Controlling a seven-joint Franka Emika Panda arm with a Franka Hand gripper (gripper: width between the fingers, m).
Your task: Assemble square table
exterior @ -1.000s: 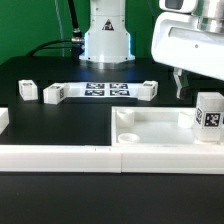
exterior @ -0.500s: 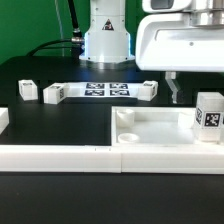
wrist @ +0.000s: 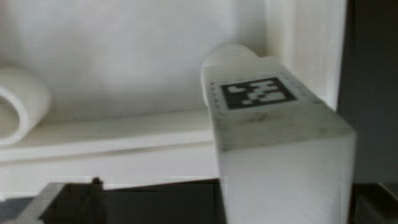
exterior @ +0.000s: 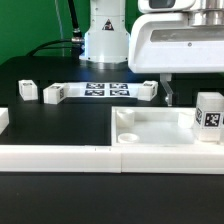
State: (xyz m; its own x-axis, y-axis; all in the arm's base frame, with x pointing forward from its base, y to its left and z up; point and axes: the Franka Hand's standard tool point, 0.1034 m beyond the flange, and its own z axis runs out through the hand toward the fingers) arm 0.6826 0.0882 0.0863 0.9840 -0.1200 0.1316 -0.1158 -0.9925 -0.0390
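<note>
The square table top (exterior: 160, 132), a white tray with a raised rim, lies at the exterior view's right. One tagged leg block (exterior: 209, 112) stands upright on its right corner. More leg blocks (exterior: 27, 90) (exterior: 53, 94) (exterior: 148, 90) lie on the black table. My gripper (exterior: 170, 95) hangs open over the tray's far edge, to the left of the standing leg, holding nothing. The wrist view shows that leg (wrist: 267, 110) close up with its tag, the tray floor (wrist: 125, 70) and two dark fingertips (wrist: 79, 202).
The marker board (exterior: 100, 89) lies between the loose leg blocks. Long white border rails (exterior: 70, 157) run along the front. Another white block (exterior: 2, 119) sits at the left edge. The robot base (exterior: 107, 40) stands at the back.
My gripper has moved toward the exterior view's left and a little lower, over the tray's back edge. Its jaws stayed open. No part has moved.
</note>
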